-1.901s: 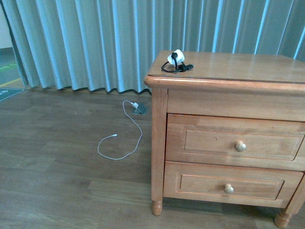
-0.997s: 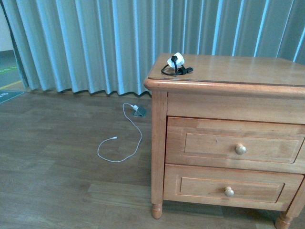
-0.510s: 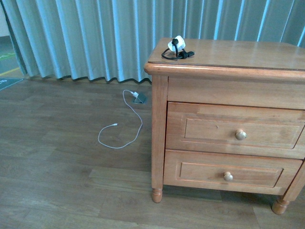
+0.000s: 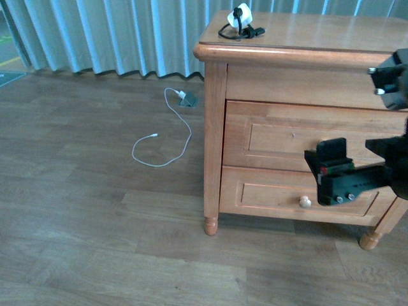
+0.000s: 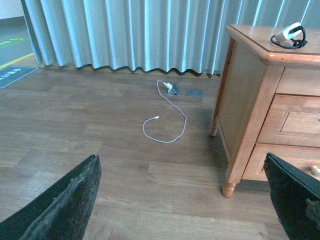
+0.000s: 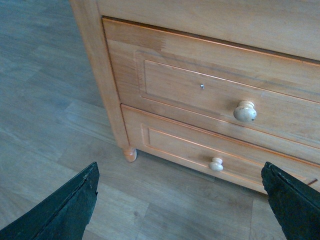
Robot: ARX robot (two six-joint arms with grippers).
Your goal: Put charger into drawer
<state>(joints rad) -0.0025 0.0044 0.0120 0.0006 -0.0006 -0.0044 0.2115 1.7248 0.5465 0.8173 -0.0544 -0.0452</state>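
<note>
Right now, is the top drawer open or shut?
Shut. The drawer front sits against the nightstand frame, with no gap and no interior showing. The charger lies on top.

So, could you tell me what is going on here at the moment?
The robot is to put the charger into the upper drawer of the nightstand. The charger lies untouched on top, and that drawer and the lower drawer are shut. The right gripper, fingers open and empty, hovers in front of the drawer fronts. The left gripper is open too, holding nothing.
</note>
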